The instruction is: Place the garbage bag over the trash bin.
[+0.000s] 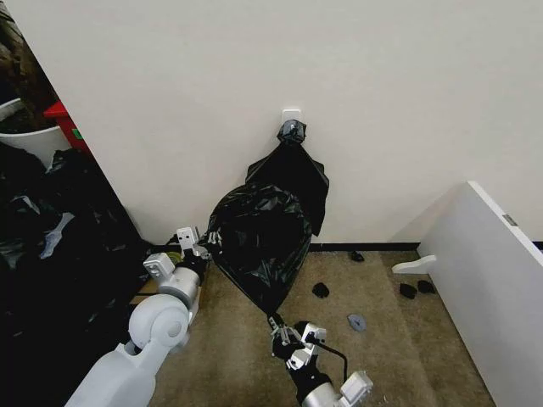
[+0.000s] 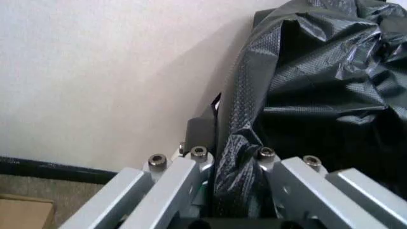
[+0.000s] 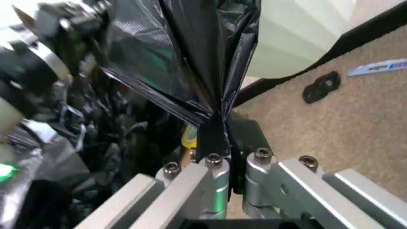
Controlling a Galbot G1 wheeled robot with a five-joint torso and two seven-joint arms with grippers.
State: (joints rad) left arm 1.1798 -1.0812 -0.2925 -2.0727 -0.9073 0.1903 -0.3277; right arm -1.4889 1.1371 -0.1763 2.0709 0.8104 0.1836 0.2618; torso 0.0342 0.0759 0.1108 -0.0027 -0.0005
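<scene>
The garbage bag is a glossy black sack stretched in the air between my two grippers, in front of the wall. My left gripper is shut on its upper left edge, and the film bunches between the fingers. Lower down and nearer me, my right gripper is shut on the bag's bottom corner, pinched to a point. The trash bin, a white round bucket, shows partly at the far left past the wall's edge, well away from both grippers.
A bunch of black bags hangs from a wall hook right behind the held bag. Small black scraps and a grey one lie on the carpet. A white panel stands at the right. A pile of black plastic fills the left.
</scene>
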